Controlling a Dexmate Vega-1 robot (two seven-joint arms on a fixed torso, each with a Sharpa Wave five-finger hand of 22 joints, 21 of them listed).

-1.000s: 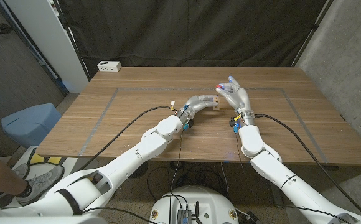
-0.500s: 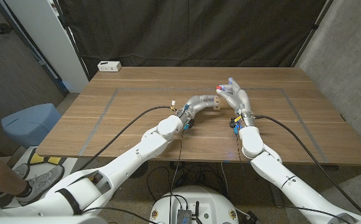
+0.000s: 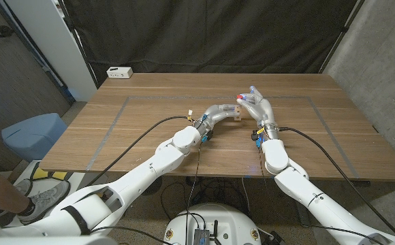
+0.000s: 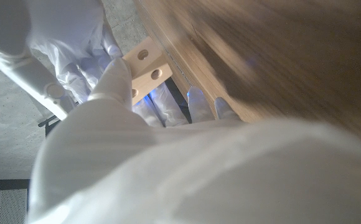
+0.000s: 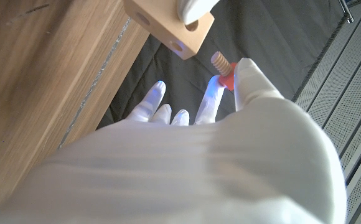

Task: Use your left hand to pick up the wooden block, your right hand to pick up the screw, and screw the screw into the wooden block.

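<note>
Head view showed a white box (image 3: 119,71) at the tabletop's (image 3: 150,146) far left corner, and a person's shoe and bare leg at the picture's left edge, off the tabletop. Left to right across the middle: the left hand (image 3: 219,112) had its fingers (image 4: 115,78) closed on the block (image 3: 237,112), held above the tabletop near its centre; the left wrist view showed pale wood with round holes pinched at the fingertips. Just right of it, the right hand (image 3: 257,105) pinched the screw (image 5: 221,65) between thumb and a fingertip, the other fingers spread; the right wrist view showed a threaded wooden shank with a red head, its tip pointing at the block and close to it, not touching. Compared with a second earlier, the right hand had stayed still, the gap to the block looking the same; the left hand and block sat much as before.
</note>
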